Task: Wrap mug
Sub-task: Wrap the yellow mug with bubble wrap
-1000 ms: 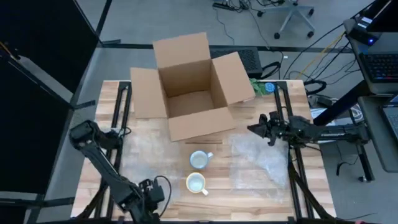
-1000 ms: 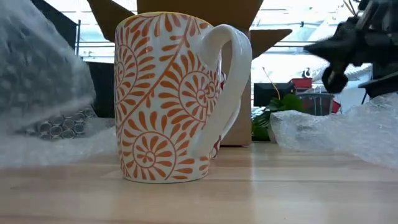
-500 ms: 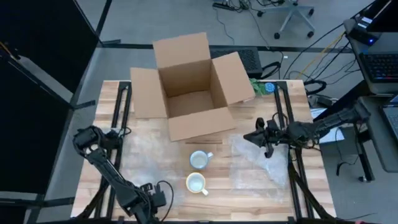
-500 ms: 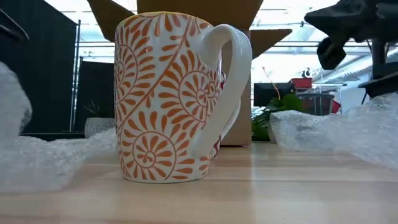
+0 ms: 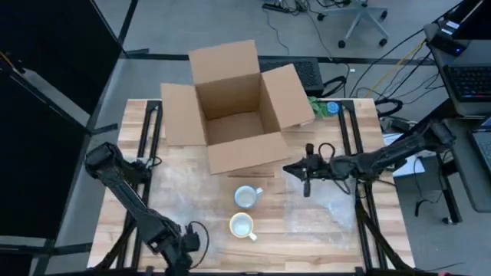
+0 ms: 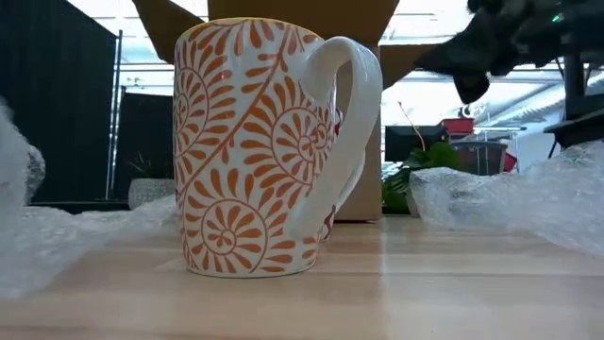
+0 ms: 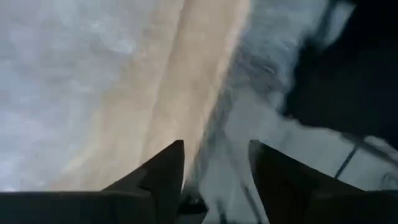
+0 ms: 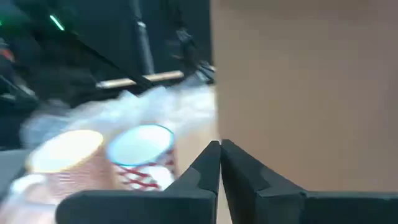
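The right gripper (image 5: 295,169), its fingers pressed together on nothing, hangs above the table just beside the open cardboard box (image 5: 234,107), off the box's front corner and short of the two mugs. The nearer of them, a white-and-red mug (image 5: 246,196), stands in front of the box; the orange-patterned mug (image 5: 242,225) stands just beyond it, farther from the box, both upright and bare. Bubble wrap (image 5: 326,201) lies flat on the table (image 5: 307,238) beside the mugs. The left gripper (image 5: 178,247), fingers a little apart and empty, sits low at the table's edge far from the box, over more wrap. This looks like the reach toward the box to push it back, wrapping not yet begun; next the right gripper must push the box away from the mugs.
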Motion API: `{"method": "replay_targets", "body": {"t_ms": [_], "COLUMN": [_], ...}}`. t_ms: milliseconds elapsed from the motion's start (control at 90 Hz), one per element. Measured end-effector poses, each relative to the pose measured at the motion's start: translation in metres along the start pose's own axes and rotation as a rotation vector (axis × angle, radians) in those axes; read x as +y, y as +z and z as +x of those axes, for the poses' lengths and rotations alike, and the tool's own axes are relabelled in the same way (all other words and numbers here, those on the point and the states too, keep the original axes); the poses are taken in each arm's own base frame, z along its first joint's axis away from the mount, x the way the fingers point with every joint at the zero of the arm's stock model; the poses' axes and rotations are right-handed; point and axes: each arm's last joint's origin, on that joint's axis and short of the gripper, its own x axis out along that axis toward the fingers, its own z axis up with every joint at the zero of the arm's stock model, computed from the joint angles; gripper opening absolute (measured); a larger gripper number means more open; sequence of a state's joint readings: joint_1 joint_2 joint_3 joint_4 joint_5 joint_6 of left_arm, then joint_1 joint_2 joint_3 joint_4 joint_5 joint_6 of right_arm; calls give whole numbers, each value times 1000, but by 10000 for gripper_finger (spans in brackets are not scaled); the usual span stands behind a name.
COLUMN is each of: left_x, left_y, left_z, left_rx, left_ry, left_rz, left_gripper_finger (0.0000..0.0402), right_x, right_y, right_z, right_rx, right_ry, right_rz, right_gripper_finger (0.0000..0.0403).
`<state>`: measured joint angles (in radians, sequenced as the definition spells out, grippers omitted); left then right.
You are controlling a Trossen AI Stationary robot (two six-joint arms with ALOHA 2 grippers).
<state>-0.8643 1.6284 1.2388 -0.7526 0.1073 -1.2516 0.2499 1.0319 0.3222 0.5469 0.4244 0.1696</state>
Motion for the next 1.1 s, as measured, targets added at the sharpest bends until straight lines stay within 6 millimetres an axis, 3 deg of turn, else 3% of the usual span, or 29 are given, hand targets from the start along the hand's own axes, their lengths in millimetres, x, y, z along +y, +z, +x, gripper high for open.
{"method": "replay_targets", "body": {"t_ms": [211,389,856,989,1100], "left_x": [13,27,57,68,88], "left_y": [-4,-6,11,24,37], "left_z": [-82,-110,-114,-100,-82], "left_rx": [-505,-709,-880,-947,-1009], "left_ry": [-41,25,376,472,570], "left_rz": [-4,43,21,-16,-109], "left_gripper_finger": [178,178,178,178,178], "right_x": [-18,-36,-52,-50,-50], "right_y": [-5,-3,6,7,8], "right_z": [25,47,95,97,96], "right_rx": [-59,-46,-18,-16,-14], "right_ry": [-156,-255,-340,-339,-346], "right_rz": [-68,-70,-103,-111,-124], "right_gripper_finger": [0,0,0,0,0]}}
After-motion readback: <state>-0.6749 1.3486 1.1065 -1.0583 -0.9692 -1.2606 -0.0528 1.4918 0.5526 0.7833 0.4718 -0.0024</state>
